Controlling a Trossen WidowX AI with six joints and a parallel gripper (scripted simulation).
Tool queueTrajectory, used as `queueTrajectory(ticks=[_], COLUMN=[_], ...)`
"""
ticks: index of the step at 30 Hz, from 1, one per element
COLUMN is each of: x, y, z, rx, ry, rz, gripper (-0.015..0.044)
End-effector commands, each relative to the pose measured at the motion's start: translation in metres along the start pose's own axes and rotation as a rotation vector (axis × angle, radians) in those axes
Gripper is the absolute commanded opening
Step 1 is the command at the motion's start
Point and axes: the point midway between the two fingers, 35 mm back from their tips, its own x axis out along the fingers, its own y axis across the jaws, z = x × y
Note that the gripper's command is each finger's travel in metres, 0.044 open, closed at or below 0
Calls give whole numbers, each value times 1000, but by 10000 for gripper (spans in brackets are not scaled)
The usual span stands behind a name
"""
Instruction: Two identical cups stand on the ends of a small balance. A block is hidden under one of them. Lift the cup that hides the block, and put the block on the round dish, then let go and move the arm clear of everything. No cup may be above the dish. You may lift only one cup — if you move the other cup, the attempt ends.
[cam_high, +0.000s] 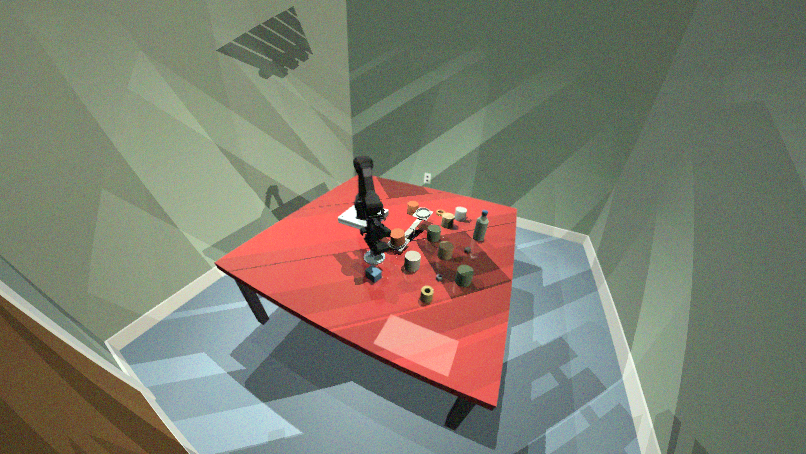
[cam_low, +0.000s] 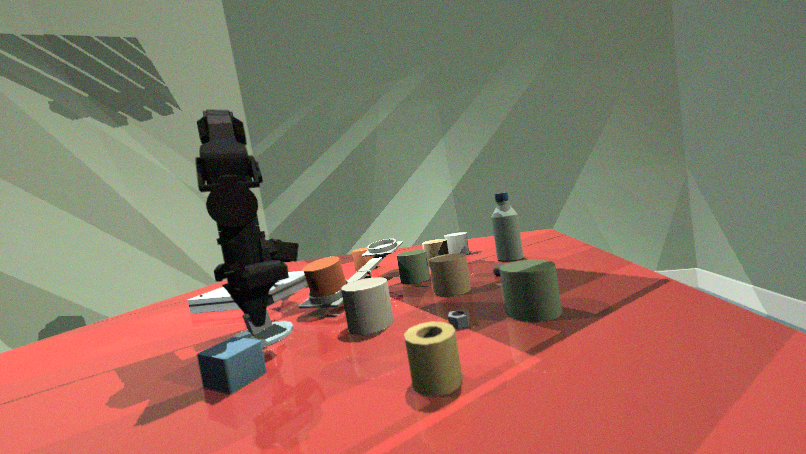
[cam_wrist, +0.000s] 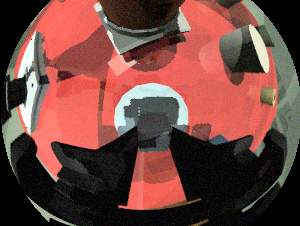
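My gripper (cam_high: 376, 253) (cam_low: 258, 324) (cam_wrist: 152, 129) is shut on a small grey block (cam_low: 254, 324) (cam_wrist: 154, 137). The block is low over the pale round dish (cam_high: 367, 259) (cam_low: 283, 332) (cam_wrist: 150, 89); whether it touches the dish is hard to tell. One orange cup (cam_high: 397, 236) (cam_low: 324, 277) (cam_wrist: 142, 11) stands on the low near end of the tilted balance (cam_high: 414, 226) (cam_low: 363, 272). The other orange cup (cam_high: 412, 206) (cam_low: 359, 257) stands off the balance, beside its raised far end, whose ring (cam_high: 422, 213) (cam_low: 381, 245) holds no cup. No cup is above the dish.
A blue box (cam_high: 373, 275) (cam_low: 231, 363) stands close in front of the dish. A pale grey cylinder (cam_high: 412, 261) (cam_low: 367, 307) (cam_wrist: 257, 50) is to its right. A yellow hollow cylinder (cam_high: 426, 294) (cam_low: 434, 360), green cylinders and a bottle (cam_high: 480, 227) (cam_low: 507, 234) stand farther right.
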Motion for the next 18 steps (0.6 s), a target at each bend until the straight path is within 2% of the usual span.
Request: queueTrajectory(ticks=[1, 4, 18], x=[6, 10, 7], y=[0, 0, 1], z=[0, 0, 0], rx=[-5, -5, 0], ry=[1, 1, -1], rz=[-1, -1, 4], gripper=[0, 0, 368])
